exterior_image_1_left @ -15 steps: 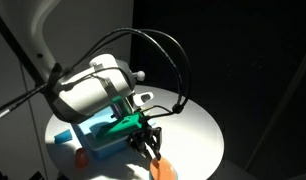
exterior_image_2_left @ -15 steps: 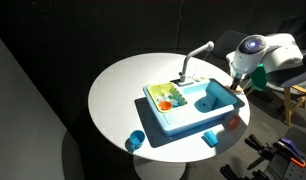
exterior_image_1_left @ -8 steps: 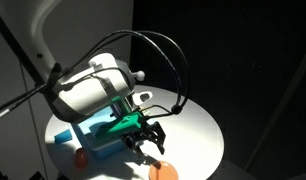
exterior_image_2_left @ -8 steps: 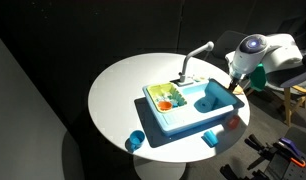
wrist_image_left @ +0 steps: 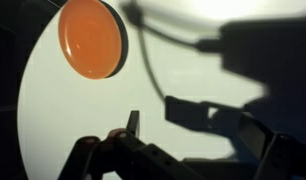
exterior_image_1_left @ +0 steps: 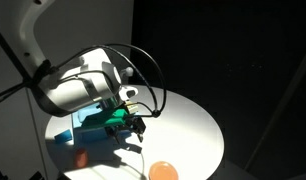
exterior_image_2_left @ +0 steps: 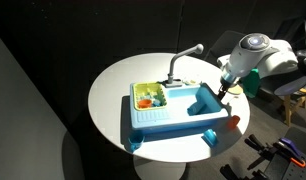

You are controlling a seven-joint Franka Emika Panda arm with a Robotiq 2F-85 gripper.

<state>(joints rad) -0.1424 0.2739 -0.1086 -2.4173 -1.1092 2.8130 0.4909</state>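
Here, round white table [exterior_image_2_left: 113, 88], dark room [exterior_image_2_left: 33, 40].

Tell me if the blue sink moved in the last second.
Yes. In an exterior view the blue sink slid leftward on the white table, toward the blue cup.

Orange disc [wrist_image_left: 92, 38] lies on white table [wrist_image_left: 78, 112]
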